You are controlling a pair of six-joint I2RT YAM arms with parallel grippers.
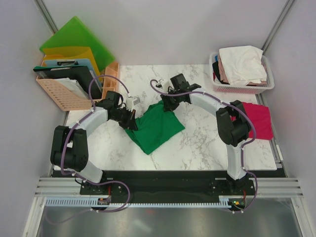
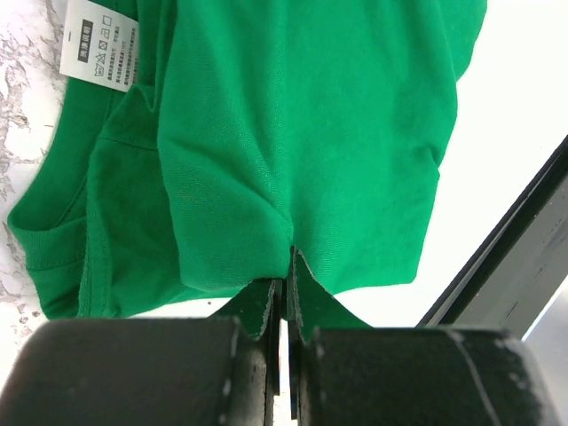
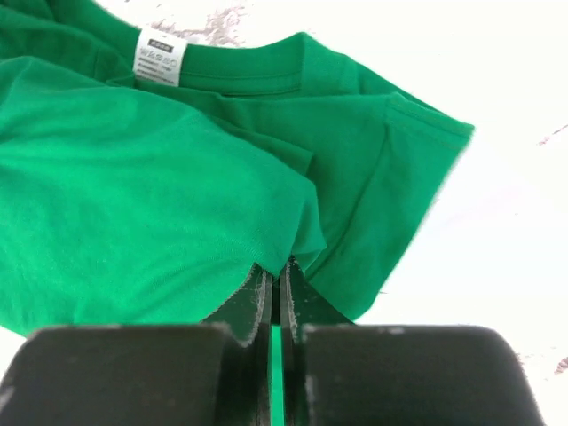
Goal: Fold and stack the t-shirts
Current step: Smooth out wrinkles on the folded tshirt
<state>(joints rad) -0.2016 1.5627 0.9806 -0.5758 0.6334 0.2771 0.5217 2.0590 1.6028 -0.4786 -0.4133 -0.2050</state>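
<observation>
1. Pinching from both ends here: the deep green short-sleeved cloth t-shirt [image 1: 157, 127] sits mid-frame on the white marble-look table [image 1: 207, 140], bunched into a rough diamond shape.
2. The left gripper [image 1: 131, 120] is clamped fully closed on the shirt's left corner. The left wrist view shows green fabric squeezed up between the two fingers.
3. The right gripper [image 1: 167, 104] is closed tight too, biting the shirt's upper edge. You can see a sliver of green in the slit between its fingers in the right wrist view.
4. A white care label [image 3: 158, 55] shows at the collar, upper left of the right wrist view.
5. A magenta-red cloth tee [image 1: 260, 121] lies at the right edge of the table, partly hidden behind the right arm.
6. The white plastic basket [image 1: 243, 89] in the upper right holds a crumpled white tee [image 1: 243, 63] on top, with some pale pink cloth peeking out under it.
7. A peach slotted file rack [image 1: 61, 91] stuffed with folders sits in the upper left.
</observation>
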